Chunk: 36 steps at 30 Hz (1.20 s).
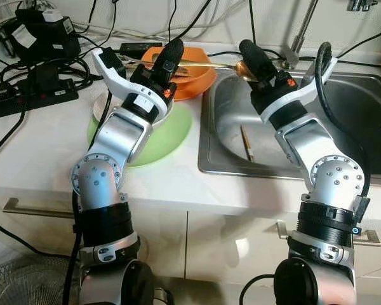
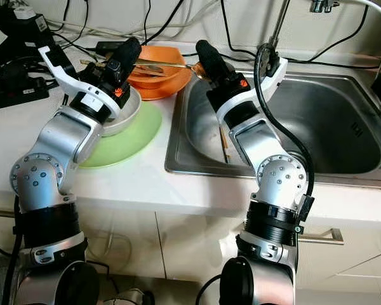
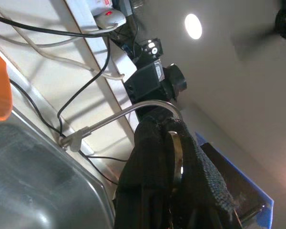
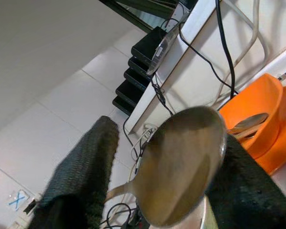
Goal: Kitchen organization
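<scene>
A gold spoon (image 1: 209,65) hangs level over the counter's back, between my two grippers. My left gripper (image 1: 168,60) is shut on its handle, above the rim of an orange bowl (image 1: 193,79). In the left wrist view the handle's thin edge (image 3: 175,152) shows between the closed fingers. My right gripper (image 1: 251,57) is at the sink's back left corner, open, with the spoon's bowl (image 4: 181,162) between its spread fingers (image 4: 86,167). A second spoon (image 4: 248,124) lies in the orange bowl.
A pale bowl (image 2: 124,114) sits on a green plate (image 1: 174,136) under my left forearm. The steel sink (image 1: 368,127) holds a thin wooden stick (image 1: 246,143). The faucet (image 1: 301,28) rises behind it. Power strips and cables (image 1: 32,95) crowd the back left.
</scene>
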{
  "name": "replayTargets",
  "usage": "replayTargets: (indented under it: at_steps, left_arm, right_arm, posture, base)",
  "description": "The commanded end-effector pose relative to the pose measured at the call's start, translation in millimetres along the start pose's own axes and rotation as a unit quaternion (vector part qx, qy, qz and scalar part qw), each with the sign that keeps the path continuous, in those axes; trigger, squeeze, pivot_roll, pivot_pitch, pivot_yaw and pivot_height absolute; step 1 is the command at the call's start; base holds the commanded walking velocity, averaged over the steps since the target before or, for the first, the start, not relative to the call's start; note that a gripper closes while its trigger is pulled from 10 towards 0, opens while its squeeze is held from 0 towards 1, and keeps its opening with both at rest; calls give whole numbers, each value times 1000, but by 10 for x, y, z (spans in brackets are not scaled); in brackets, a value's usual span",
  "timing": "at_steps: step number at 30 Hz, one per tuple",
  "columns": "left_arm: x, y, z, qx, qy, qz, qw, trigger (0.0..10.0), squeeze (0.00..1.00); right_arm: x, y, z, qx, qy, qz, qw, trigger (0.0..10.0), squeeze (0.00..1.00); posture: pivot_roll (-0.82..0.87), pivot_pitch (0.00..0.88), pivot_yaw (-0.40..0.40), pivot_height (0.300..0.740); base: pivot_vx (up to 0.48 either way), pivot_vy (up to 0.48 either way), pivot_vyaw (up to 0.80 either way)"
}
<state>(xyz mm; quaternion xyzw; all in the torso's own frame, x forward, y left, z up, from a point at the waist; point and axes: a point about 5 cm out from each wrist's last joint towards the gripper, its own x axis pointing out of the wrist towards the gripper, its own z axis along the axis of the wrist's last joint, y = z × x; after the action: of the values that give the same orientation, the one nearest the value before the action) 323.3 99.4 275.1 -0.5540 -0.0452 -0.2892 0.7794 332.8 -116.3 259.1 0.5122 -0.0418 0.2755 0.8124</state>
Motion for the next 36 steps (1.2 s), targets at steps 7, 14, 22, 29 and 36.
replayTargets:
  at_steps: [7, 14, 22, 29, 36]
  left_arm:
    - [27, 68, -148, -54, -20, 5, 998, 0, 0]
    - [23, 83, -131, -51, -27, 9, 998, 0, 0]
    - [30, 93, -149, -54, -26, 11, 998, 0, 0]
    - [39, 68, -211, -66, -11, 1, 998, 0, 0]
    - [-5, 111, -262, -71, 9, 7, 997, 0, 0]
  right_arm:
    - [13, 65, 37, -4, 0, 5, 1000, 0, 0]
    - [5, 89, 19, -5, 5, 10, 1000, 10000, 0]
    - [-14, 71, -29, 10, 10, 8, 1000, 0, 0]
    - [-6, 79, -64, 17, 15, 10, 1000, 0, 0]
    - [-13, 86, 10, 18, 3, 7, 1000, 0, 0]
  posture:
    - [63, 62, -6, 740]
    - [64, 63, -1, 740]
    - [63, 65, -2, 740]
    - [62, 70, 1, 740]
    - [56, 70, 4, 740]
  base:
    - [0, 0, 0]
    - [0, 0, 0]
    - [0, 0, 0]
    - [0, 0, 0]
    - [0, 0, 0]
